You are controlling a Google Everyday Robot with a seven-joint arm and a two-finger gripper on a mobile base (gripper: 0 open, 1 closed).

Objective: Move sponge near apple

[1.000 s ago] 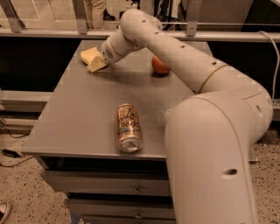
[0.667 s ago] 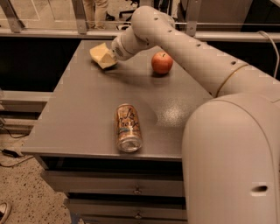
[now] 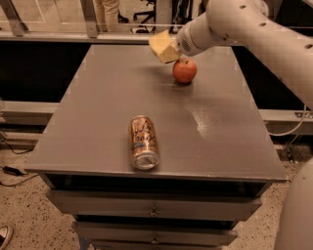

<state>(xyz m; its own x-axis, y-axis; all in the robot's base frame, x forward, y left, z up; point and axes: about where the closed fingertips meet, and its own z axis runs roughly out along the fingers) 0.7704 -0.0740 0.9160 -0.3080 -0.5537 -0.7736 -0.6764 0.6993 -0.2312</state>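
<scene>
The pale yellow sponge (image 3: 159,43) is held in my gripper (image 3: 167,51), lifted above the far part of the grey table (image 3: 107,97). It hangs just up and left of the red-orange apple (image 3: 185,71), which stands on the table's far right part. The gripper is shut on the sponge. My arm (image 3: 254,29) reaches in from the upper right.
An orange-patterned drink can (image 3: 143,142) lies on its side near the table's front edge. Drawers (image 3: 154,211) sit under the table front. A railing (image 3: 88,24) and a person's legs (image 3: 108,12) are behind the table. My robot body (image 3: 301,215) just shows at the lower right edge.
The gripper has carried the sponge from the table's far left to the right and lifted it, ending beside the apple. The apple has shifted slightly right; the can has not moved.
</scene>
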